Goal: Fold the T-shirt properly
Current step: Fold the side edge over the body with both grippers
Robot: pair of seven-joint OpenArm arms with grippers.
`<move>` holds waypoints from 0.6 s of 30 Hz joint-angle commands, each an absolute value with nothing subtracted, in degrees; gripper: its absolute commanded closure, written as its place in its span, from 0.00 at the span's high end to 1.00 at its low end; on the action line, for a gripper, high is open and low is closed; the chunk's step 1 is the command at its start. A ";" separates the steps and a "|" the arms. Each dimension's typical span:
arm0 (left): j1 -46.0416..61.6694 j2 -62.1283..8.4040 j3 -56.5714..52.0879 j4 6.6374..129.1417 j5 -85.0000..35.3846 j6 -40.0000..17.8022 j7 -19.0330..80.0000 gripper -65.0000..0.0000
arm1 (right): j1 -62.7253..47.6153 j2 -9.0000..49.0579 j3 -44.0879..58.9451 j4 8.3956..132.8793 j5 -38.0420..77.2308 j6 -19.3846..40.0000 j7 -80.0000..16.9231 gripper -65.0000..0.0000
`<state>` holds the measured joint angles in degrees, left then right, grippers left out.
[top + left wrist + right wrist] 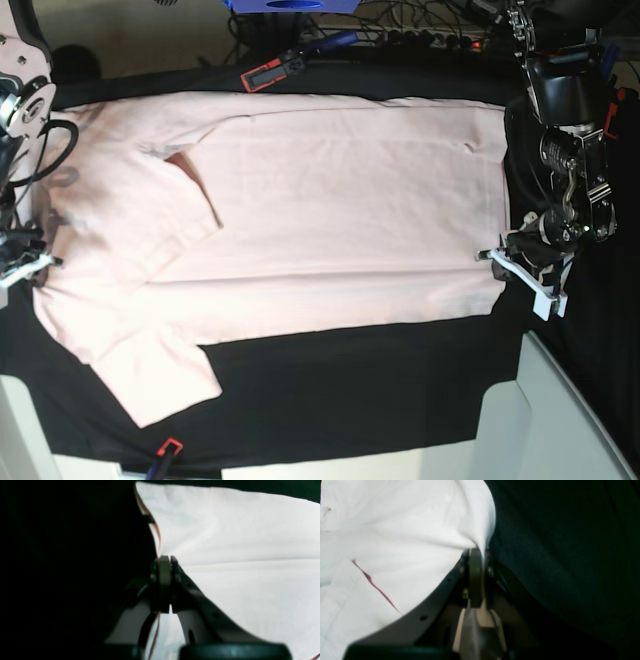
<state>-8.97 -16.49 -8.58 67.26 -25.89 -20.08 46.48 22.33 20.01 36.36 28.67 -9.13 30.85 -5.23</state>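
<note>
The T-shirt (pixel 330 220) is lying spread plain side up on the black-covered bench (pixel 360 390), with its long axis running across the base view from left to right. Its hem end is pointing toward the left gripper (pixel 497 256) on that view's right, and its sleeve and shoulder end toward the right gripper (pixel 38 262) on that view's left. One sleeve is spilling toward the near edge of the bench.

Both pairs of jaws are pinched shut on fabric: in the left wrist view the left gripper (pixel 168 562) is nipping the shirt's edge, and in the right wrist view the right gripper (pixel 480 555) is doing the same at the opposite end. By my reading, the arms are holding the two ends taut, smoothing the shirt flat. The next move is probably calling for both arms pulling the gripped ends apart evenly before the right gripper opens, keeping tension equal so the cloth is not skewing or bunching
</note>
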 commanded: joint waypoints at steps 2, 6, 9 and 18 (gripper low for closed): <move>-9.45 -17.45 -9.19 68.53 -25.98 -20.18 45.23 0.00 | 23.60 21.58 36.70 29.76 -7.87 31.43 -3.21 0.00; -8.57 -17.45 -9.27 68.53 -25.98 -20.18 45.23 0.00 | 22.11 22.37 36.26 29.76 -0.66 32.66 -3.21 0.00; -7.78 -17.45 -9.19 69.93 -25.98 -20.18 45.23 0.00 | 21.58 23.25 36.44 29.76 -0.22 32.66 -3.21 0.00; -4.00 -17.45 -8.75 75.47 -25.89 -20.09 45.23 0.00 | 19.47 23.34 36.62 29.76 -0.13 32.92 -3.21 0.00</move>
<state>-3.36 -16.49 -8.47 74.48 -25.74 -20.21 46.26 18.31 21.76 36.34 28.71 -1.15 33.04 -4.97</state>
